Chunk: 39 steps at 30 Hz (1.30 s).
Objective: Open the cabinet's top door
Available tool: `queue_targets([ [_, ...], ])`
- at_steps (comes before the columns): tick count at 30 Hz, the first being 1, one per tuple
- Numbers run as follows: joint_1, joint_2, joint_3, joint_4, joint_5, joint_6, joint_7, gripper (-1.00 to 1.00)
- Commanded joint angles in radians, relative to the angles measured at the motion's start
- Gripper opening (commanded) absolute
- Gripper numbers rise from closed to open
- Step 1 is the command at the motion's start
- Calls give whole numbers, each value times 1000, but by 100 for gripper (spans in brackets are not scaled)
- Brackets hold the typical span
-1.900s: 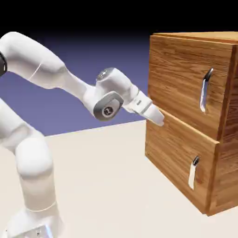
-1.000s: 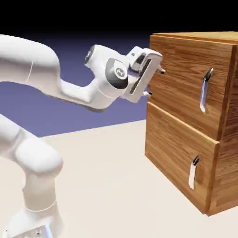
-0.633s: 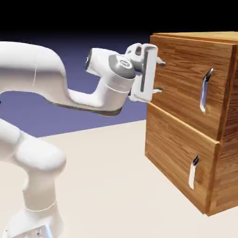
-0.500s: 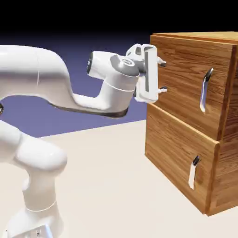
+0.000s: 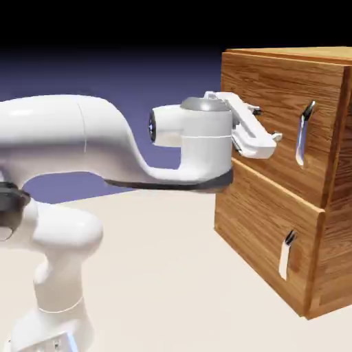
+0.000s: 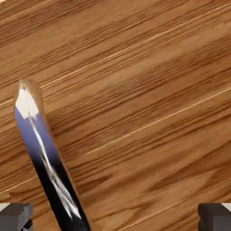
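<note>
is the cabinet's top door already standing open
No, in the exterior view the top door sits closed, its edges flush with the cabinet's frame.

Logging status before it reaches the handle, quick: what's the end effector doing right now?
End effector: open, holding nothing; handle not gripped.
</note>
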Motion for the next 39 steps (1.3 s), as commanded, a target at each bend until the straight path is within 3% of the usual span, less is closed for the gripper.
queue_targets([
  [1,15,-6,-17,8,-44,-2,-16,100],
  [7,99,-39,-113,53,-286,-12,-105,100],
  [14,281,10,-222,189,-301,-31,-98,100],
  [15,281,10,-222,189,-301,-31,-98,-100],
  [26,-81,69,47,-74,-183,-171,-30,-100],
  [39,-511,-120,498,-455,265,-395,-215,-100],
])
